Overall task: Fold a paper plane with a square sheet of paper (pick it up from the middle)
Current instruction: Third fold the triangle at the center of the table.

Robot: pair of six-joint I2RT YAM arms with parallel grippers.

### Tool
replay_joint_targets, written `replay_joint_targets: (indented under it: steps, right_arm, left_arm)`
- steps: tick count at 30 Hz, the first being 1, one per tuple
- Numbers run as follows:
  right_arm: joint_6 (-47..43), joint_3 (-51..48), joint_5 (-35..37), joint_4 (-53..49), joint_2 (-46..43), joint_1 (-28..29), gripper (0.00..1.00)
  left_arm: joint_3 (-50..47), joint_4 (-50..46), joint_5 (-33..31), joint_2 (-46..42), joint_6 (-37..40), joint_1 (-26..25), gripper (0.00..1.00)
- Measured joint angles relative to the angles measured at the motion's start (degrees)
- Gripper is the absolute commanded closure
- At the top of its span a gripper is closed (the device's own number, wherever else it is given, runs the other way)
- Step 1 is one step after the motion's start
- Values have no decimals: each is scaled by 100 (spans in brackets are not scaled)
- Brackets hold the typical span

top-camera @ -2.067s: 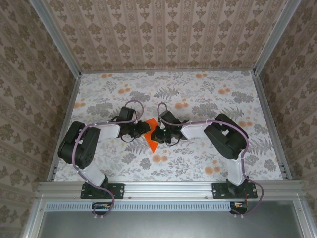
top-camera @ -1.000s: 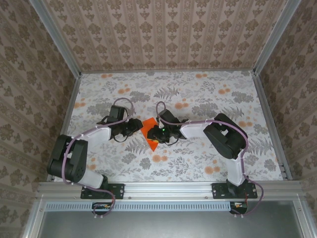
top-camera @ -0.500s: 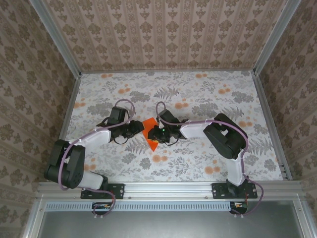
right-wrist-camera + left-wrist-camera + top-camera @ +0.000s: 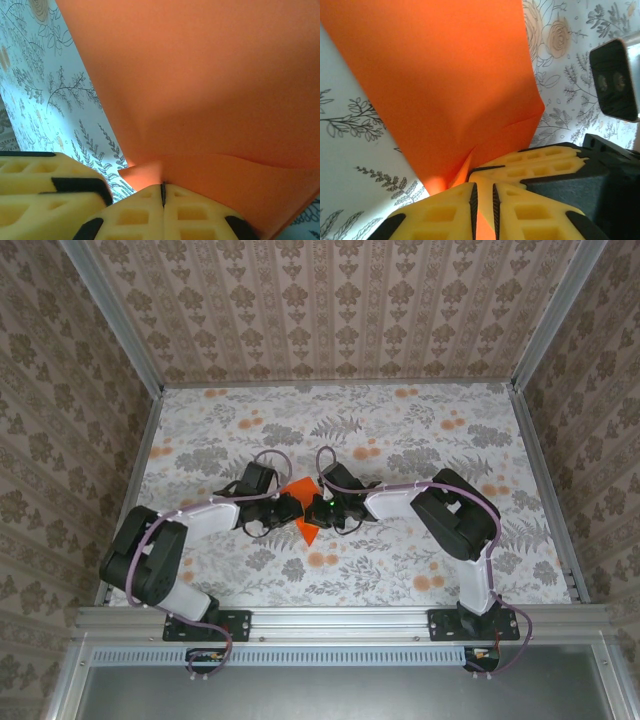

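Observation:
The square sheet of paper (image 4: pixel 299 490) is bright orange and folded, with a point toward the near edge. It sits mid-table between both grippers. My left gripper (image 4: pixel 291 509) meets it from the left and my right gripper (image 4: pixel 314 510) from the right. In the left wrist view the paper (image 4: pixel 445 75) rises above my left gripper (image 4: pixel 482 200), whose jaws stand a narrow slit apart with orange paper in it. The right gripper's fingers (image 4: pixel 535 160) press in beside them. In the right wrist view my right gripper (image 4: pixel 162 192) is shut on a folded edge of the paper (image 4: pixel 200 75).
The floral printed table (image 4: pixel 420 440) spreads all round, with patterned walls and metal rails (image 4: pixel 540 480) at its sides. The left gripper's yellow finger (image 4: pixel 45 175) shows at the lower left of the right wrist view, close to the right jaws.
My left arm, which had drawn off to the left, has swung back in and its gripper is on the paper again. The right gripper has held the paper in place throughout.

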Motion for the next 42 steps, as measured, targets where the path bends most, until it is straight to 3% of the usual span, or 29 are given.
replay_joint_targets:
  steps: [11, 25, 42]
  right_arm:
    - [15, -39, -9, 68, -2, 0, 100]
    - [-2, -245, -76, 188, -210, -35, 96]
    - [-640, -273, -68, -177, -581, -439, 92]
  left_arm:
    - [63, 28, -63, 151, -24, -20, 100]
    - [61, -192, -393, 286, -22, -76, 100]
    - [59, -192, -433, 249, -20, -76, 100]
